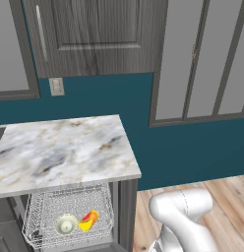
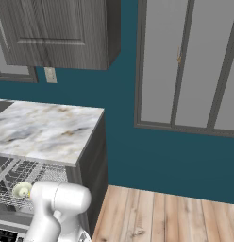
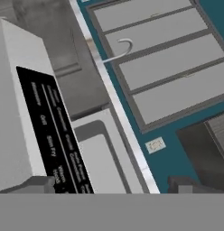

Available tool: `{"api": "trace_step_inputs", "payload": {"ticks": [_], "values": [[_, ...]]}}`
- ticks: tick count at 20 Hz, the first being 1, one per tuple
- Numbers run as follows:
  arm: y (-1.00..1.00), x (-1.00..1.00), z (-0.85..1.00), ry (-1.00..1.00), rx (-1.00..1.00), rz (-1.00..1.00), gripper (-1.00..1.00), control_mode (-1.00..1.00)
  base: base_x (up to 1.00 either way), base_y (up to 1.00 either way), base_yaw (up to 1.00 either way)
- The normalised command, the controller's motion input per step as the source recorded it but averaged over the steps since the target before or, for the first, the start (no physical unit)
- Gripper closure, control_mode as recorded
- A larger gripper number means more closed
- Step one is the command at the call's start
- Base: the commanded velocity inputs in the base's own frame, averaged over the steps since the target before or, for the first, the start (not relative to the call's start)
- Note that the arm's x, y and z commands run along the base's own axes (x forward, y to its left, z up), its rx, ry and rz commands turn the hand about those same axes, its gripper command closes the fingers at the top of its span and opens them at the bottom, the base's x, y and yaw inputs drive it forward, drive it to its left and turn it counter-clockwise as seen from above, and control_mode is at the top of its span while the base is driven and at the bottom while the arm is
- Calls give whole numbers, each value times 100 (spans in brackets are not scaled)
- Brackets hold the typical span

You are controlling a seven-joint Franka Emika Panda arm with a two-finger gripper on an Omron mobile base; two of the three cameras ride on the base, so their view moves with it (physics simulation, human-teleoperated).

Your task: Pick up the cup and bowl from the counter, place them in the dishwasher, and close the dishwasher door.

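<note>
Tool first: its two dark tips stand far apart at the bottom of the hand view, wide and holding nothing.

Both dishes are off the white marble worktop with grey and tan veining. The small yellow cylindrical cup with the orange-red mark lies tipped over in the white wire basket rack of the grey under-counter dishwasher. The shallow pale greenish-white bowl sits just to its left. The two are close, though you cannot tell whether they touch.

By the look of it, you only have the closing left. The flat grey dishwasher door is swung down and open. It lies close in front of the tool, to the left in the hand view. A black control strip with white lettering runs along its edge, slanting from upper left to lower right in that tilted view.

That edge is what your next move turns on. Its long axis lies across the front of the unit, so you probably need the tool under or behind it. Then push up and away, toward the rack. The bar handle cannot be made out, so do not count on it. Watch the white arm, which sits low on the right beside the cabinet side.
</note>
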Motion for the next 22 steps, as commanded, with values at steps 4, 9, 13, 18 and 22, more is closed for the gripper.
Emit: {"api": "trace_step_inputs", "payload": {"ticks": [4,9,13,18,22], "values": [[4,0,-64,0,0,0,-100,-100,0,0,0],[10,0,-72,0,0,0,-100,-100,0,0,0],[13,0,-74,0,0,0,-100,-100,0,0,0],[15,0,-81,0,0,0,-100,-100,0,0,0],[5,20,-69,0,-7,0,-100,-100,0,0,0]]}}
